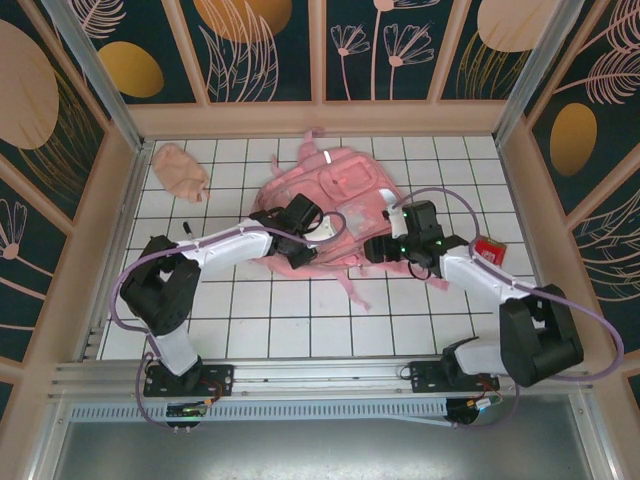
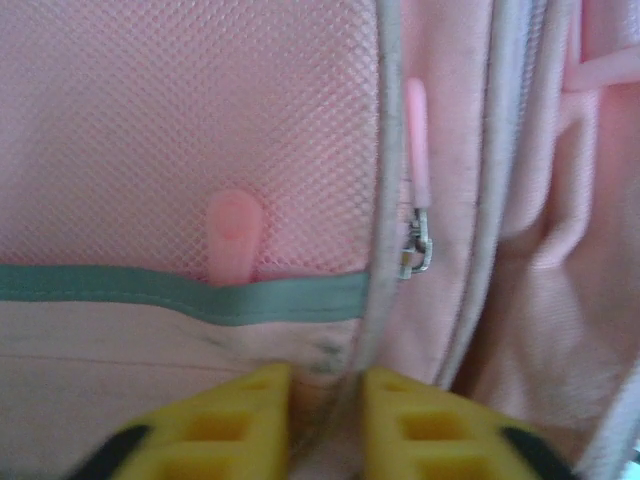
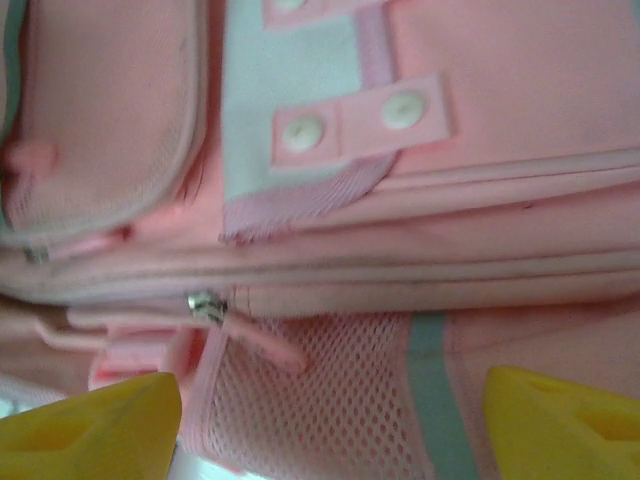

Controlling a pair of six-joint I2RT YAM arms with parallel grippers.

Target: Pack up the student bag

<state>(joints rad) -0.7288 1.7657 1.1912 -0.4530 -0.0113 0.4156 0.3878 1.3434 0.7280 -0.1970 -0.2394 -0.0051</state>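
The student bag (image 1: 340,185), a soft pink backpack, lies flat in the middle of the tiled table. My left gripper (image 1: 303,216) is at its left side. In the left wrist view its yellow fingers (image 2: 240,415) stand close together, pinching a piped seam of the student bag (image 2: 150,120) below a mesh pocket with a grey-green band (image 2: 180,290). A pink zip pull (image 2: 416,140) hangs just beyond. My right gripper (image 1: 385,246) is at the bag's right side, open. Its fingers (image 3: 95,425) are spread wide over a mesh side pocket (image 3: 330,400), near a metal zip slider (image 3: 205,303).
A small peach cloth pouch (image 1: 180,170) lies at the back left of the table. A small red item (image 1: 487,248) sits by the right wall, beside the right arm. Pink straps (image 1: 350,285) trail from the bag toward the near side. Wooden walls enclose the table.
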